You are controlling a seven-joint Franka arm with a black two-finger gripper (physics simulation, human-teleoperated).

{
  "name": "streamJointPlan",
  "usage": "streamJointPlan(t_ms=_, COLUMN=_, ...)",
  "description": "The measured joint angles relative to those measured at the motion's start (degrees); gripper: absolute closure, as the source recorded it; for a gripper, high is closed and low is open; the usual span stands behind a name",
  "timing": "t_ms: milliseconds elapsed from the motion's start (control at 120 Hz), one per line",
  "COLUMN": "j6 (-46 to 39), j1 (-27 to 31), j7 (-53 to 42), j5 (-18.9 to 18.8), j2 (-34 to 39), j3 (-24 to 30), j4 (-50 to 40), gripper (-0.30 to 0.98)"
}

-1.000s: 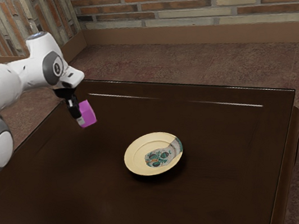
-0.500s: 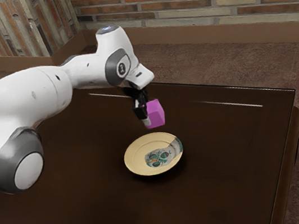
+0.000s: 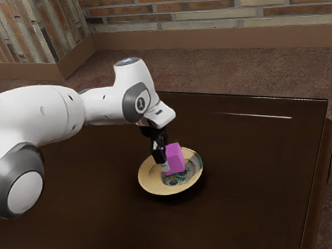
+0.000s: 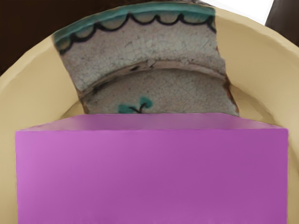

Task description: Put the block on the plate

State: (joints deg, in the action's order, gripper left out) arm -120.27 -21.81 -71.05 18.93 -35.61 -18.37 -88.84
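Block (image 3: 176, 158) is over the plate (image 3: 152, 180), inside its rim as seen from where I stand, bottom at or just above the surface; can't tell if it touches. Gripper (image 3: 167, 161) looks clenched on the block: near finger against one side, far one mostly hidden, so the grip is partly my reading. Step in hand, I'd say: the set-down, carry basically done. Next move: ease down if there's any gap, let the block sit flat, open the fingers, lift straight up without dragging it. Risk: letting go too high or tilted, it could tip or slide on the curved plate.

Block looks: plain magenta, no markings, flat faces, crisp straight edges, roughly upright, a bit taller than wide from here. Up close one broad even face, with a narrow, duller strip along its edge. Plate is cream, with a crackled grey patch, teal edge, dark scallops. Sits on dark table (image 3: 248, 203).
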Motion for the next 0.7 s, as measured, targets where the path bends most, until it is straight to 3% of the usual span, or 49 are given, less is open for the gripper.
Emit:
streamJointPlan(t_ms=83, j6=-0.73, j1=0.0, j7=-0.03, j5=0.16, j2=-0.63, j3=0.07, j4=-0.24, gripper=0.29)
streamJointPlan(t_ms=325, j6=-1.32, j1=0.01, j7=-0.26, j5=0.86, j2=0.11, j3=0.05, j4=-0.31, gripper=0.11)
streamJointPlan(t_ms=508, j6=-0.27, j1=-0.33, j7=-0.4, j5=0.87, j2=4.18, j3=-0.2, j4=-0.51, gripper=0.05)
streamJointPlan(t_ms=700, j6=4.68, j1=-0.72, j7=0.16, j5=0.59, j2=13.2, j3=-0.38, j4=-0.57, gripper=0.02)
